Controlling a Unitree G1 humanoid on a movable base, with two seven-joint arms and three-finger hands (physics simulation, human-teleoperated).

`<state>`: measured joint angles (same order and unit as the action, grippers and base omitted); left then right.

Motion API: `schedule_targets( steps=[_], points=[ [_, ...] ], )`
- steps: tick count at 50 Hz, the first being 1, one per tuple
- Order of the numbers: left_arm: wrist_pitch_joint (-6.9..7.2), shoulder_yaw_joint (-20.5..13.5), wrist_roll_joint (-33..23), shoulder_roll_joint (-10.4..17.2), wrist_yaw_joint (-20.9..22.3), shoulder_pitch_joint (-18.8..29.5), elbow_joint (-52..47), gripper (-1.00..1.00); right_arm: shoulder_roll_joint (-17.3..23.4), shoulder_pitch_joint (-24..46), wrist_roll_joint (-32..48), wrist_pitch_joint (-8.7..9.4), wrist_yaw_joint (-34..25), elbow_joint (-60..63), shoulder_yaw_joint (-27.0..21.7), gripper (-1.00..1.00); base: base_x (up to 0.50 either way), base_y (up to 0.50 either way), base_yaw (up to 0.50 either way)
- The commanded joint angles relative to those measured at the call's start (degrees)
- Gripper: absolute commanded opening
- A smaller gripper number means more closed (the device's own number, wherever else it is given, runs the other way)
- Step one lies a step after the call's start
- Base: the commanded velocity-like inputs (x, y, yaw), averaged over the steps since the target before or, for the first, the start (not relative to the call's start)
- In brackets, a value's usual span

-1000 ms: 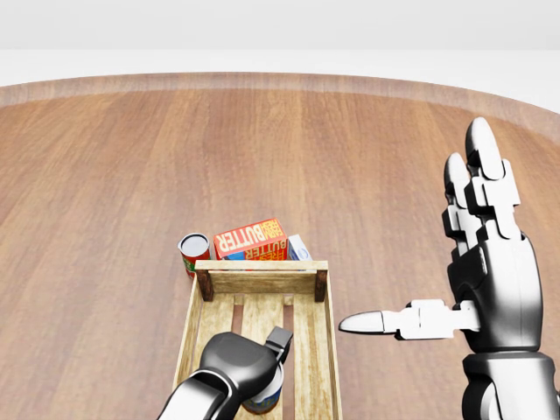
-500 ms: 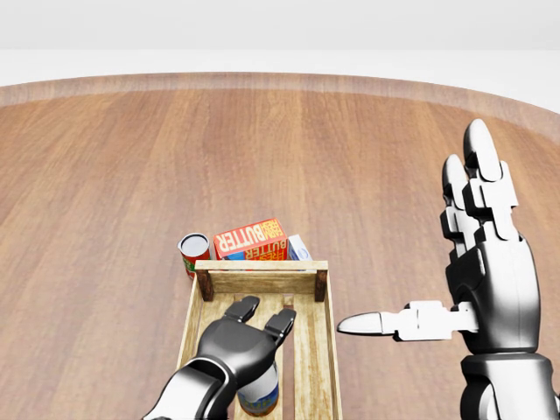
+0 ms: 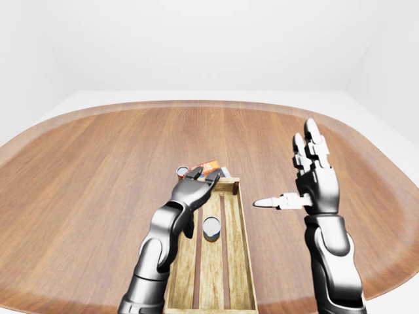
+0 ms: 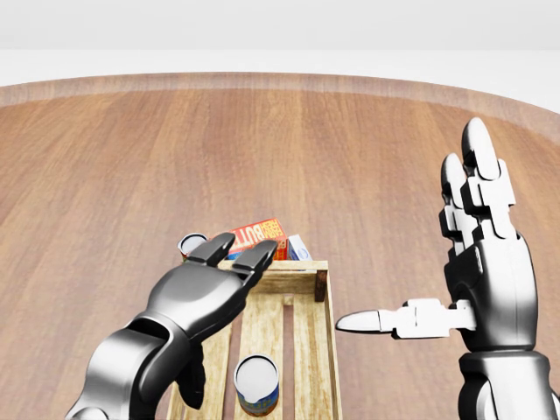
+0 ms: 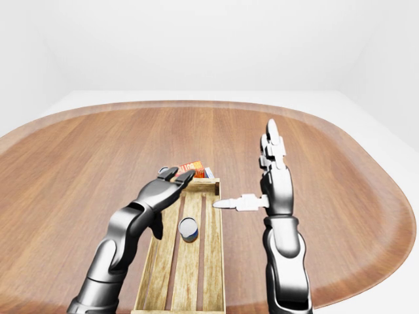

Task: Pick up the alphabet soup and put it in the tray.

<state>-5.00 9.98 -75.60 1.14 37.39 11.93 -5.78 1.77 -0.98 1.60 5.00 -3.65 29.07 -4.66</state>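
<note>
The alphabet soup can stands upright inside the wooden tray, near the bottom of the head view, with its silver lid showing. Nothing touches it. My left hand hovers open above the tray, up and to the left of the can, its fingers spread toward the tray's top wall. To the right of the tray my right hand is held up open, fingers pointing up, thumb pointing left over the tray's right rim.
Just beyond the tray's top wall lie a red-labelled can, an orange butter box and a small pale box. The round wooden table spreads around them, its curved edge visible all round in the eye views.
My left hand has opened, let go of the soup can and risen up and away toward the top of the view. The can stays standing in the tray. The right hand has not moved.
</note>
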Motion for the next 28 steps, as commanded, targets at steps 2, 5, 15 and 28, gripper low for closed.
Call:
schedule_targets(
  steps=[2, 5, 15, 28],
  points=[
    [0.0, -7.2, 6.68, 3.76, 2.61, 1.42, -13.66, 1.0, 0.13, 0.86, 0.25, 0.0, 0.36, 0.32, -0.04, 1.0, 0.0, 0.0, 0.0],
    [0.0, -9.44, 7.59, 4.88, 2.61, 2.21, -15.2, 1.0, 0.19, 1.01, 0.41, 0.0, 0.31, 0.61, 0.12, 1.0, 0.0, 0.0, 0.0],
    [4.36, -14.7, 10.94, 9.59, 1.06, 5.35, -8.27, 1.0, 0.15, 1.12, 0.49, 0.0, 0.1, 1.2, 0.25, 1.0, 0.0, 0.0, 0.0],
    [9.97, -22.73, 18.52, 13.9, -0.16, -1.18, -16.57, 1.0, 0.21, 1.31, 0.47, 0.0, -0.03, 1.32, 0.16, 1.0, 0.0, 0.0, 0.0]
  ],
)
